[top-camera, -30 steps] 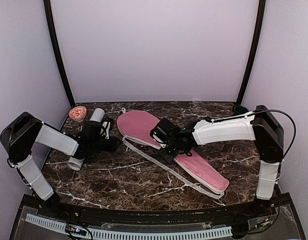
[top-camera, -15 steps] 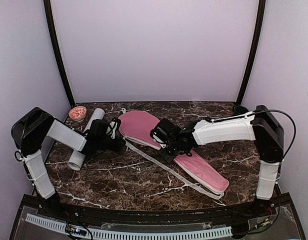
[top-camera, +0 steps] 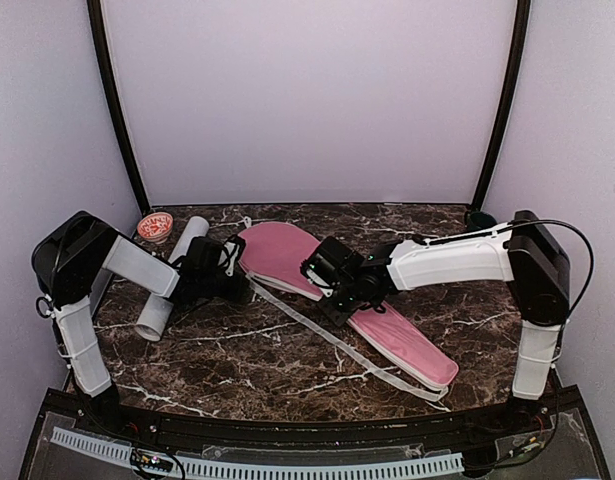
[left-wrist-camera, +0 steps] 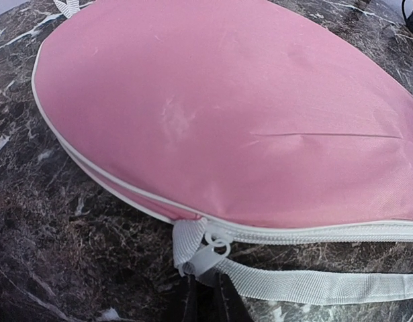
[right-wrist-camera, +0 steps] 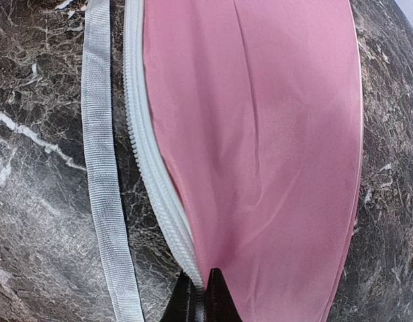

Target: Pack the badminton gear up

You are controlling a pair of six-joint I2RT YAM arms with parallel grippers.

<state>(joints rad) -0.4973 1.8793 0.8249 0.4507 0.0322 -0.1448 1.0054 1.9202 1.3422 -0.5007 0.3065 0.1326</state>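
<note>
Leftward, the left gripper is right at the white zipper pull of the pink racket-shaped fabric cover; the right gripper clamps its zipped edge.

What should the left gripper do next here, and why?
Probably pinch the zipper pull firmly: the left gripper sits right at it beside the strap, and the right gripper is shut on the pink cover at its zipped edge, seemingly steadying it.

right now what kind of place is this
Probably a robot test booth, not a home: plain lilac walls with black corner poles, a dark marble-look table, and two robot arms mounted at its near edge.
</note>
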